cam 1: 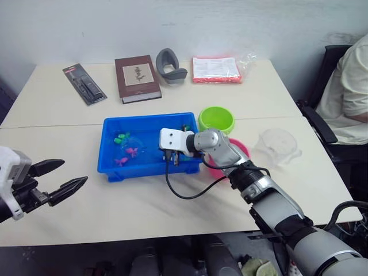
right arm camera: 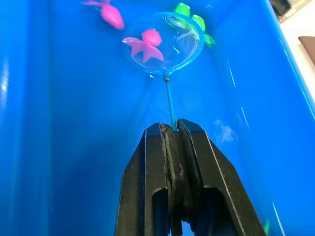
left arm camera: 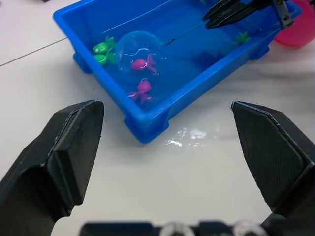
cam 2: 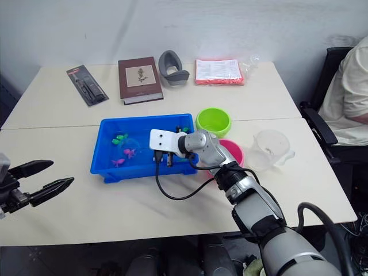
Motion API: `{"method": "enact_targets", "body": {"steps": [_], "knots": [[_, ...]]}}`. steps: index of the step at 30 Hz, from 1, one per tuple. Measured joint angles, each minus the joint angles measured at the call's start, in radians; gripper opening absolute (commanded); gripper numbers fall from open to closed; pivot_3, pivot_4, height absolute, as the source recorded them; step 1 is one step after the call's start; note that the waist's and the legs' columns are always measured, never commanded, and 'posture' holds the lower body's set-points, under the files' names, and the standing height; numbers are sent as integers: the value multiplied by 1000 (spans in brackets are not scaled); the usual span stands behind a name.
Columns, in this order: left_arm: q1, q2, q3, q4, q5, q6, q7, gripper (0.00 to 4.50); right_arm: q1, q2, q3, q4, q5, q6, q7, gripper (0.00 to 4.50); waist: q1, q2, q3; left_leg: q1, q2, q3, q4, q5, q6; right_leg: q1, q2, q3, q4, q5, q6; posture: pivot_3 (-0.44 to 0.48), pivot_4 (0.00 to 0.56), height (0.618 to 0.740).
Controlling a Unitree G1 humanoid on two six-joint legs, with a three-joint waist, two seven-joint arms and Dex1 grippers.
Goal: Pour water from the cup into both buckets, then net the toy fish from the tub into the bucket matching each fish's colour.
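The blue tub [cam 1: 144, 169] sits mid-table with water in it. My right gripper [right arm camera: 172, 127] reaches in over its right end, shut on the net's thin handle. The net's blue hoop [right arm camera: 164, 43] lies in the water around one pink fish [right arm camera: 145, 45]. Another pink fish [right arm camera: 110, 14] and green fish [right arm camera: 194, 20] lie just beside the hoop. The green bucket [cam 1: 216, 119] stands behind the tub's right corner. The pink bucket [cam 1: 241, 150], to the tub's right, is partly hidden by my right arm. The clear cup [cam 1: 278, 145] stands further right. My left gripper [cam 1: 66, 178] hovers open, left of the tub.
A brown book [cam 1: 137, 78], a black packet [cam 1: 84, 84], a grey holder [cam 1: 170, 66] and a red-edged bag [cam 1: 215, 69] lie along the far edge. A black cable [cam 1: 190, 192] loops before the tub. A small wet patch [left arm camera: 187, 135] is by the tub. A person [cam 1: 351, 98] sits at right.
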Motion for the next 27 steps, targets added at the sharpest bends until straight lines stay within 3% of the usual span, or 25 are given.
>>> {"method": "enact_targets", "body": {"steps": [7, 16, 21, 27], "knots": [[-24, 11, -32, 34, 1, -15, -1, 4471, 5, -5, -30, -17, 45, 63, 42, 0, 3, 0, 0, 0, 0, 0, 0, 0, 0, 0, 0, 0, 0, 0, 0, 0, 150, 740], [-130, 24, -107, 76, -35, -28, -14, 4471, 76, -87, -139, -343, 235, 441, 198, 0, 9, 0, 0, -1, -1, -2, -1, 0, 1, 0, -3, -3, -1, 0, 0, 0, 150, 740], [-336, 33, -291, 122, -77, -35, -50, 4471, 240, -259, -255, -674, 371, 688, 230, 0, 39, 1, 1, -4, -3, -7, -1, 0, 2, 1, -5, -8, -4, 0, 0, 0, 150, 740], [-587, 27, -563, 238, -58, -82, -140, 4471, 452, -435, -484, -1001, 515, 878, 185, 0, 50, 1, 1, -4, -3, -5, -2, 0, 2, 1, -1, -7, -6, 0, 1, 0, 150, 740]]}}
